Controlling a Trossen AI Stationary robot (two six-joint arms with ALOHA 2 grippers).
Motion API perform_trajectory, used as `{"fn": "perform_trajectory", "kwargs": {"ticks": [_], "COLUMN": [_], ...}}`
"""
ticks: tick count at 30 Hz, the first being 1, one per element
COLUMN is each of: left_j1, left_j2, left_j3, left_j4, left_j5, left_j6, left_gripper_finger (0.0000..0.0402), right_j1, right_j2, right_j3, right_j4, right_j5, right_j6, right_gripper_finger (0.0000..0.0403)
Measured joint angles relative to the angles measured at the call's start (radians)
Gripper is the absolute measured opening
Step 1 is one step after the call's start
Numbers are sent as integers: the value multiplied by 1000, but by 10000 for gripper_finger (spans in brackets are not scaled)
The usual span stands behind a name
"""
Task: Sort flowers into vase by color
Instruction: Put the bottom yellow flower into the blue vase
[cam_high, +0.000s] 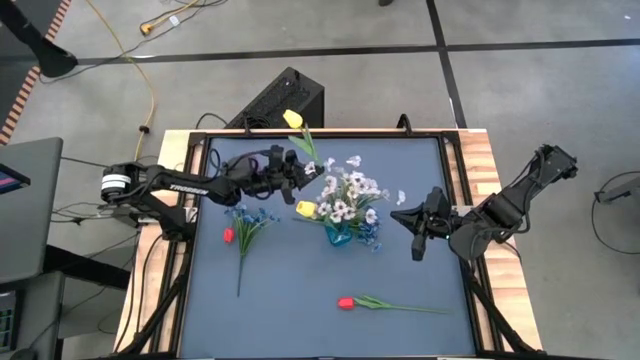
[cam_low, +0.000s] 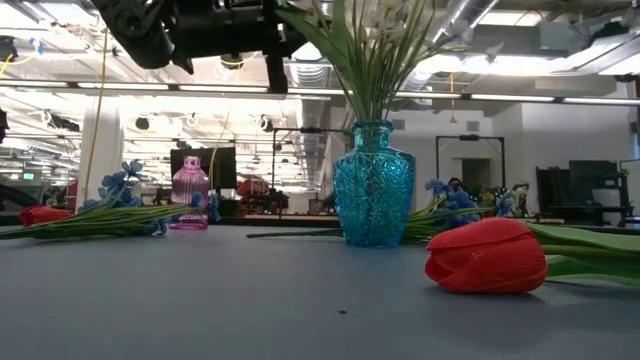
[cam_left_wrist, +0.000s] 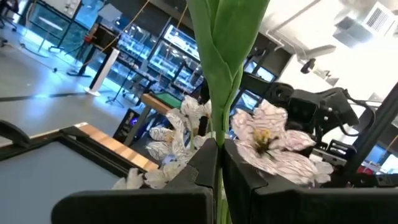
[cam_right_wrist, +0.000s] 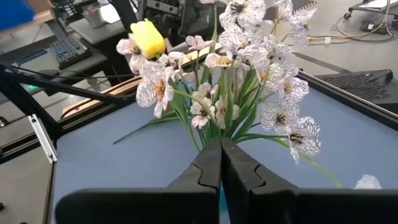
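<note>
Clearly, your left gripper (cam_high: 293, 170) was clamped on the green stem of a yellow tulip (cam_high: 293, 119), upper centre of the high view, beside the blue glass vase (cam_high: 338, 236) of white sprigs (cam_high: 348, 195). Your right gripper (cam_high: 403, 216), closed and empty, waited right of centre. You'd do well lowering stem-first, steadily

The vase (cam_low: 373, 183) is clear turquoise glass with a diamond pattern; its blossoms (cam_right_wrist: 281, 87) are white with fine dark veins; one tulip (cam_low: 487, 255) is red on a green stem; another tulip (cam_high: 293, 119) is yellow; the table (cam_high: 300, 300) is slate blue; a small bottle (cam_low: 189, 193) is pink.
</note>
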Motion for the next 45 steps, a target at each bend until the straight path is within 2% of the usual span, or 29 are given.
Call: {"fn": "perform_trajectory", "kwargs": {"ticks": [8,17,27,31,36,45], "left_j1": [-2,4,2,7,6,-24], "left_j2": [0,0,-1,-1,-9,-8], "left_j3": [0,0,0,0,2,4], "left_j4": [-102,-99,-185,-169,-99,-126], "left_j5": [22,33,32,36,59,30], "left_j6": [47,46,71,40,20,85], "left_gripper_finger": [0,0,0,0,0,0], "right_j1": [0,-27,-57,-78,-91,-91], "right_j2": [0,-1,-1,-1,-1,-1], "right_j3": [0,0,0,0,0,0], "right_j4": [-6,-9,-8,-6,-5,1], "right_j5": [-12,-22,-40,-73,-102,-102], "right_j6": [-14,-27,-71,-71,-71,-79], "right_gripper_finger": [22,35,24,32,25,32]}}
